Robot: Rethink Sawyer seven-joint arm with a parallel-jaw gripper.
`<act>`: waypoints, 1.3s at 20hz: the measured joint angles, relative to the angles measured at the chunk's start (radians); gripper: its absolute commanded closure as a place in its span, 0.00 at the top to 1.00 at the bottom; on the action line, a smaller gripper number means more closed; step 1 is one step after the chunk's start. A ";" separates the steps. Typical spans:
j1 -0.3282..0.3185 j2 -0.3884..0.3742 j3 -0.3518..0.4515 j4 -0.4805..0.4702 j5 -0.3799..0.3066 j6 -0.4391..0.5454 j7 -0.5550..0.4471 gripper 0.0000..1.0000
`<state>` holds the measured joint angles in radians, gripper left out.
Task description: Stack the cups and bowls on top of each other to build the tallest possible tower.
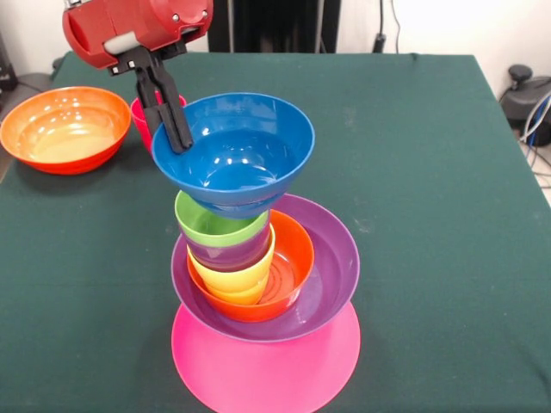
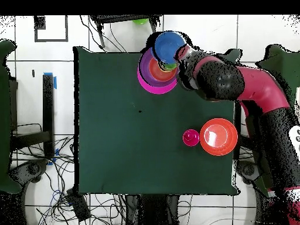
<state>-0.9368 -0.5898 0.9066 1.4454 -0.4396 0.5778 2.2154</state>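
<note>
Right now my claw (image 1: 175,131) pinches the rim of the small blue bowl (image 1: 237,151), which hangs tilted above the tower (image 1: 263,284): green, purple and yellow cups nested in a small orange bowl, in the purple bowl, on the upturned pink bowl. Well apart on the tabletop (image 1: 422,172), the red cup (image 1: 142,114) stands just beside the large orange bowl (image 1: 65,129).

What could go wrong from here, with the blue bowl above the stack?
1. The blue bowl, pinched at its rim by the gripper, hangs tilted and off-centre above the green cup; it may slide off on release.
2. The cups lean left inside the small orange bowl, so a nudge could topple the tower.
</note>
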 measured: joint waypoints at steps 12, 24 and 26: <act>-0.006 0.004 0.028 0.000 -0.004 0.000 0.000 0.00; -0.019 0.025 0.031 -0.011 -0.013 0.000 -0.002 0.00; -0.021 0.035 0.031 -0.017 -0.015 0.000 -0.008 0.00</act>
<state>-0.9575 -0.5552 0.9379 1.4282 -0.4541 0.5780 2.2078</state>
